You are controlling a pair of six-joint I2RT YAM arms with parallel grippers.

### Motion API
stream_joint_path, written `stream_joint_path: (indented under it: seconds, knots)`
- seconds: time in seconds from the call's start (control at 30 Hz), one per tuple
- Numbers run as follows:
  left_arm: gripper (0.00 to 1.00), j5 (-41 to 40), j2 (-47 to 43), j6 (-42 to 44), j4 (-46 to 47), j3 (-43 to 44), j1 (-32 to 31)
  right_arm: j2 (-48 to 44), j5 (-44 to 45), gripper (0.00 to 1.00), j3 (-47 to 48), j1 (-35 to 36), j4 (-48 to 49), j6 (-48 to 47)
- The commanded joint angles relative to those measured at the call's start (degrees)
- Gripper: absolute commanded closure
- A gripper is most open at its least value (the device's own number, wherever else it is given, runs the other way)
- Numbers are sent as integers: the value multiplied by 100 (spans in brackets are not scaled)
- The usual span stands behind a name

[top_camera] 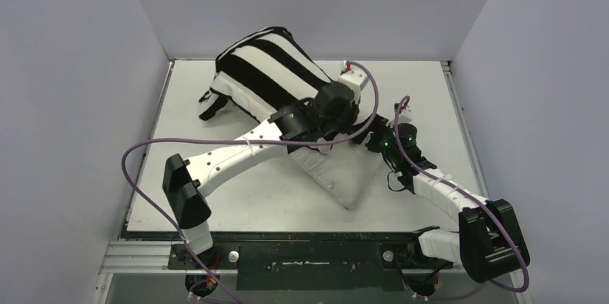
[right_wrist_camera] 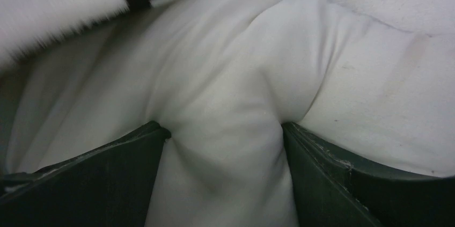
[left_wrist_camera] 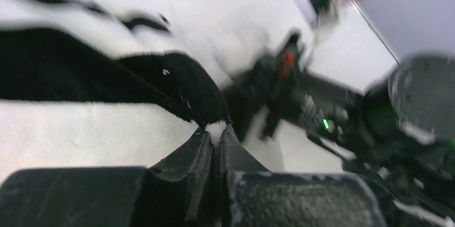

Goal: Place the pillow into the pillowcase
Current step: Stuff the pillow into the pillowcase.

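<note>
On a white bench (top_camera: 215, 203), a purple cable (top_camera: 131, 164) looped out at the far left from the left arm (top_camera: 230, 157), which stretched from its base at the near edge diagonally toward the middle. Behind it, left of centre at the back of the bench, the pillowcase (top_camera: 269, 67) stood humped up in broad black and white stripes, rising in front of the rear wall (top_camera: 309, 2). The left pincer (left_wrist_camera: 216, 130) was pressed together on the pillowcase's edge, with a tuft of white pile caught at the tips where a black stripe ran in. The left wrist view was blurred.

The pillow (top_camera: 345, 178) sat partly inside the pillowcase. Its upper part was covered by the striped cloth, and a plain off-white corner jutted out toward the near right, flat on the bench.

Further right, the right arm (top_camera: 438, 189) reached in from its base at the near right corner, green lights showing near its wrist, and met the pillow's exposed right edge. The right pincer (right_wrist_camera: 220, 130) was clamped on the pillow. A thick fold of white fabric bulged between its two dark fingers (right_wrist_camera: 107, 178), each denting the cushion, and striped cloth showed just above the fold in that view.
</note>
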Motion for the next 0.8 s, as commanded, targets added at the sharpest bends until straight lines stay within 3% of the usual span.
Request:
stream_joint_path:
  seconds: [0.0,0.07,0.1,0.3,0.5,0.63,0.77]
  knots:
    - [100,845,-426,-1469,1058,-1984,-499,89,405,21,-119,264,869,804]
    - [100,1121,-782,-1972,1961,-3058,-429,136,593,23,-29,272,900,765]
    - [100,1093,-829,-1995,1962,-3223,-413,216,623,23,24,273,904,761]
    - [97,1096,-823,-1448,1461,-2766,447,472,360,24,187,309,1040,588]
    - [52,1179,-1333,-981,700,-2376,1255,-358,-92,8,755,311,-290,-947]
    - [41,1136,-2024,-899,381,-2644,1452,-1085,-794,1,726,330,-302,-1932]
    - [35,1080,-2689,-981,247,-3392,1394,-1379,-1320,0,958,551,-883,-3196]
